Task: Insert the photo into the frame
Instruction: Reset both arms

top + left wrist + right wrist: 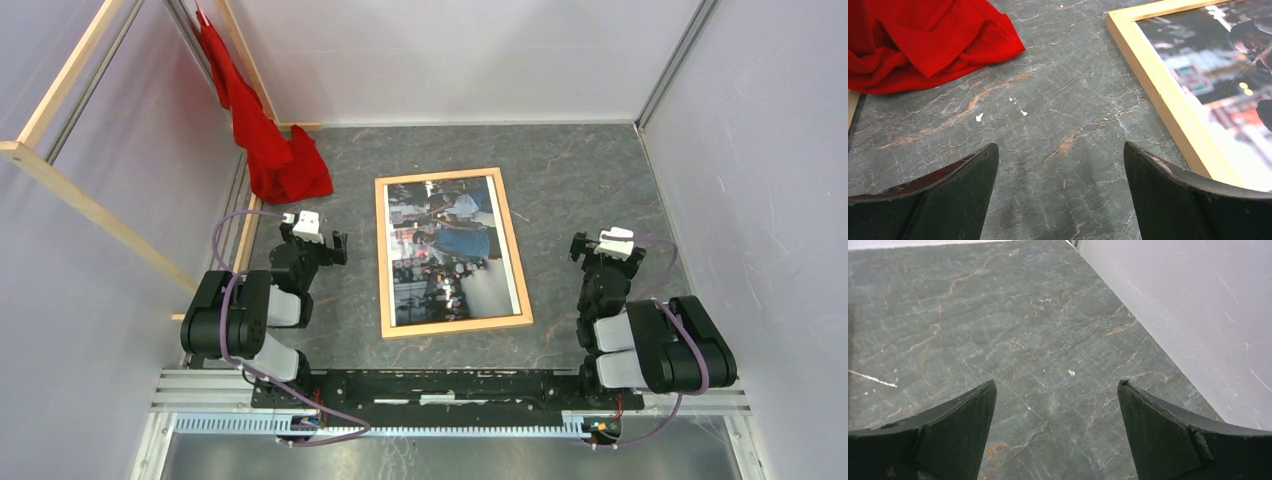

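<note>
The light-wood frame (382, 260) lies flat in the middle of the table. The photo (452, 250) of people in blue and white lies face up inside it. In the left wrist view the frame (1158, 85) and photo (1228, 75) fill the upper right. My left gripper (318, 240) is left of the frame, open and empty over bare table (1060, 150). My right gripper (605, 248) is right of the frame, open and empty over bare table (1055, 387). Neither gripper touches the frame or photo.
A red cloth (270, 150) hangs at the back left and bunches on the table, also in the left wrist view (923, 40). Long wooden rails (90, 205) run along the left. Grey walls (1188, 305) enclose the table, close to my right gripper.
</note>
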Controlling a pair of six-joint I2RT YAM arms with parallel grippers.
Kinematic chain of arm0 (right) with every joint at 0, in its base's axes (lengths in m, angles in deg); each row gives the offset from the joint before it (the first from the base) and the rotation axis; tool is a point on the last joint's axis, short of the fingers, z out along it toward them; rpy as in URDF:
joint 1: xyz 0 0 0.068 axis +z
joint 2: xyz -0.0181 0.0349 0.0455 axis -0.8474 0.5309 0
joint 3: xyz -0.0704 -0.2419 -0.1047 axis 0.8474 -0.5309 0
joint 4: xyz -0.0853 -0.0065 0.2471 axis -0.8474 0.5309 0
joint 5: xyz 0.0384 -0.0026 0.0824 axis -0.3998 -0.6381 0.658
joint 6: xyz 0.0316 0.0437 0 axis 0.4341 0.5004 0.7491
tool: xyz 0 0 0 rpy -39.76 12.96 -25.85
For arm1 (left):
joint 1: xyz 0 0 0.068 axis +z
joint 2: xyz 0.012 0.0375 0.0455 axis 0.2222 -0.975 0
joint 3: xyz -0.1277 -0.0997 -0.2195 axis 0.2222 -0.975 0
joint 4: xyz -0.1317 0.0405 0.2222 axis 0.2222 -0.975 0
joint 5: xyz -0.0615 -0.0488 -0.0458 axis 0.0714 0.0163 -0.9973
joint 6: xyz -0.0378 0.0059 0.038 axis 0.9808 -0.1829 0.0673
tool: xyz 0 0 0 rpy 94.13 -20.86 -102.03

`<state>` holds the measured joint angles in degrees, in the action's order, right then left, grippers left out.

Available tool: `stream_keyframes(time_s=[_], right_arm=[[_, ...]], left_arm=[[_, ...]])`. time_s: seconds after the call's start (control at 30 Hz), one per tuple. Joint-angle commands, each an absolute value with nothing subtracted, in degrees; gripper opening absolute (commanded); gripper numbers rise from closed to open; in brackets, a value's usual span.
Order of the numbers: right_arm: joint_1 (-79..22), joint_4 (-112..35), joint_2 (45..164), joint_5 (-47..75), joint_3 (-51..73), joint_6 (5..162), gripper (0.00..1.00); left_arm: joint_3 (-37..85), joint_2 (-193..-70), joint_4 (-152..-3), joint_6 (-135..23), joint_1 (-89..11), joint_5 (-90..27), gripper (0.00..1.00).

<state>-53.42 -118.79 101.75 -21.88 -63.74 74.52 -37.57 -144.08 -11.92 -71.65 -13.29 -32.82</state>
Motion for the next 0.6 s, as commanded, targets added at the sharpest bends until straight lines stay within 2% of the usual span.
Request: stream_keyframes(time_s=[0.0, 0.07, 0.57], right_arm=[[-51.4, -122.5, 103.1, -18.2, -70.0, 68.7, 0.98], [-51.4, -117.6, 101.6, -18.4, -68.9, 69.3, 0.98], [-51.3, -119.1, 101.7, -18.2, -69.5, 69.1, 0.98]], left_arm=[[-36.8, -144.0, -7.5, -69.5, -13.2, -32.1, 1.0], [-36.8, -144.0, -7.5, -69.6, -13.2, -32.1, 1.0], [-36.1, -144.1, -8.9, -68.5, -13.2, -29.8, 1.0]])
